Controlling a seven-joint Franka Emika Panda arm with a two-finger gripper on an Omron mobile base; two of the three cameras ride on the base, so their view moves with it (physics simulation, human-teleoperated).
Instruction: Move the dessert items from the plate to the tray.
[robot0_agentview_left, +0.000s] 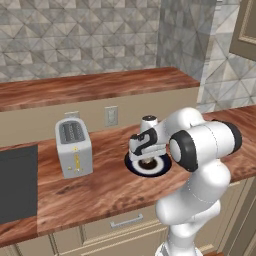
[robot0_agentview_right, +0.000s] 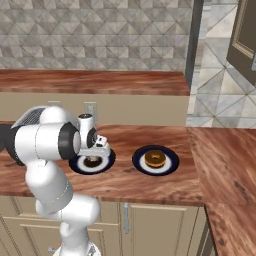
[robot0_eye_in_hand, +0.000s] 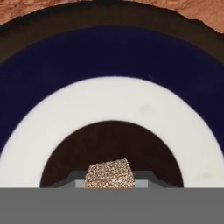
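Observation:
My gripper (robot0_agentview_left: 148, 158) (robot0_agentview_right: 93, 158) hangs low over a round plate (robot0_agentview_left: 131, 166) (robot0_agentview_right: 75, 165) with a dark blue rim, a white ring (robot0_eye_in_hand: 112, 100) and a dark centre. In the hand view a small tan speckled sweet (robot0_eye_in_hand: 108, 172) sits right between my fingertips, which press against both its sides just above the plate's centre. A golden-brown ring doughnut (robot0_agentview_right: 155, 159) lies on a second blue-rimmed plate (robot0_agentview_right: 137, 163) to the right. The dark brown wooden tray is out of view.
A silver toaster (robot0_agentview_left: 73, 147) stands on the wooden counter left of the plate, with a wall outlet (robot0_agentview_left: 111, 116) behind it. A flat black panel (robot0_agentview_left: 17, 182) is set into the counter at far left. A raised wooden ledge (robot0_agentview_left: 90, 85) runs along the back.

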